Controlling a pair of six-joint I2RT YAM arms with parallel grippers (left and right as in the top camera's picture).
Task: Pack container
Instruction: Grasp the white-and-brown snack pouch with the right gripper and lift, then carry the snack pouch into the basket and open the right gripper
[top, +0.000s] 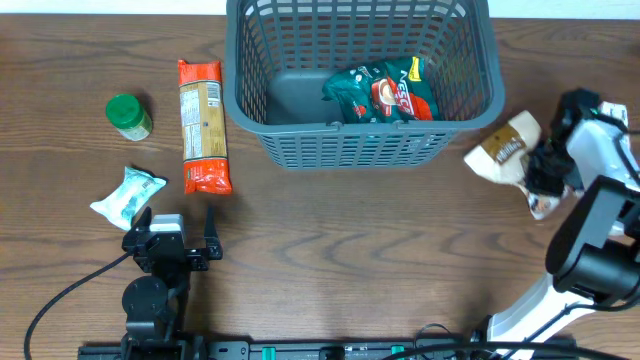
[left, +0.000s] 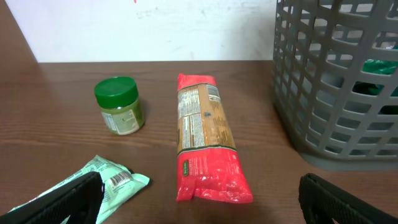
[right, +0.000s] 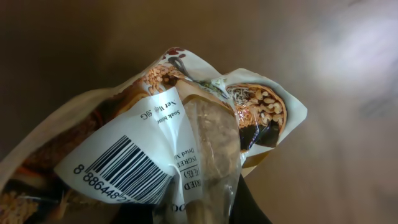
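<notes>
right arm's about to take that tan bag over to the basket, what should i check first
1. Right gripper shut on tan bag: ok, the wrist view shows a fold that looks pinched.
2. Bag lifted off the table: cannot tell.
3. Room in the basket: ok, its left floor is bare beside the green coffee bag.
4. Way to the basket rim: ok, nothing stands between them.
5. Left gripper out of the way: ok, open, at the near left.
</notes>
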